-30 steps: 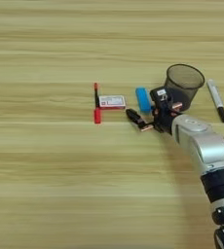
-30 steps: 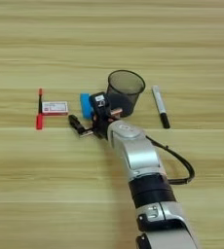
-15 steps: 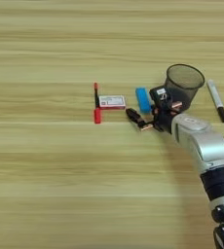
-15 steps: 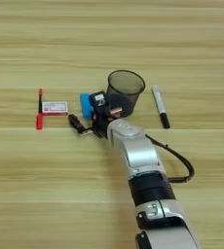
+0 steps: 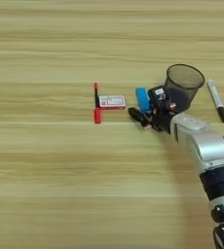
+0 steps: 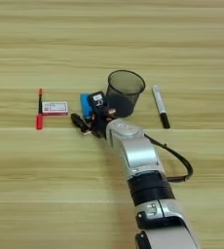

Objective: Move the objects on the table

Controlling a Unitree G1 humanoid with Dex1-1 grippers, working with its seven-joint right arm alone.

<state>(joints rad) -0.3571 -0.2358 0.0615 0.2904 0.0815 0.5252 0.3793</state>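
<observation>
Beside the blue block (image 5: pixel 142 99), hand (image 5: pixel 142 118) low on table (image 5: pixel 46 185), finger spread unclear, mesh cup (image 5: pixel 183 85) behind.

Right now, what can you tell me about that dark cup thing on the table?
The cup is a round black holder that looks like fine mesh, with a solid rim and an open top. It stands upright on the wooden table and widens slightly toward the rim. Nothing shows inside. A white marker lies apart to its right, a blue block sits to its left, and the robot's hand reaches past its front-left side. Whether the arm touches it is unclear.
</observation>
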